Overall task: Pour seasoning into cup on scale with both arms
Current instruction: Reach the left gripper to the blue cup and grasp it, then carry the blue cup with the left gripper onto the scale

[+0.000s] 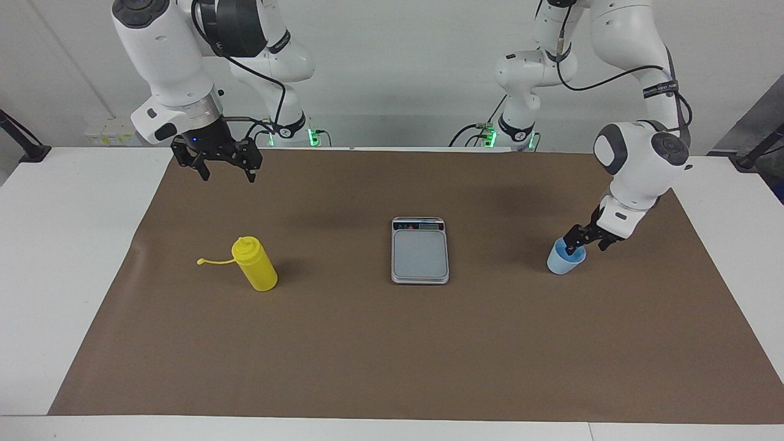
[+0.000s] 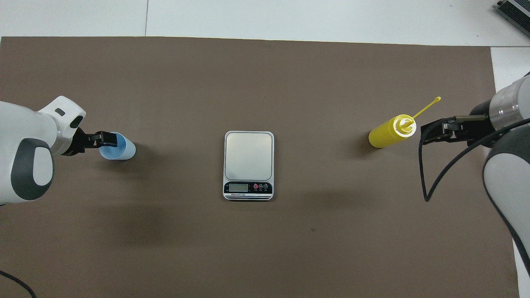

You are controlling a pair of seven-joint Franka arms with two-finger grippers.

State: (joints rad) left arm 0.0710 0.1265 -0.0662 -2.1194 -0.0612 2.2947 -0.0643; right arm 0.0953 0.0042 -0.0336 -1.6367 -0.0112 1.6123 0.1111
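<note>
Jaws on the left gripper are down at the cup, one finger inside the rim and one outside, straddling the wall away from the scale; whether they already pinch that wall I cannot tell. Jaws on the right gripper hang spread wide and hold nothing, raised in the air over the mat at the right arm's end, with the seasoning standing well apart from them on the mat.

Seen from across the room, a brown mat covers most of the white tabletop. The scale lies flat at the middle of the mat, its dark display strip at the end nearer the robots, and its grey plate bare. The light blue cup stands upright on the mat toward the left arm's end, well apart from the scale. The seasoning, a bright yellow squeeze bottle, stands toward the right arm's end, also well apart from the scale, with its thin cap strap sticking out sideways (so the nozzle seems to be uncapped already).

By my judgement the task is at its very start. Nothing is lifted, the cup is not yet on the scale, and no seasoning has been poured. Left to do: secure and carry the cup onto the plate, pick up the bottle with the right gripper, tip it over the cup and squeeze.
</note>
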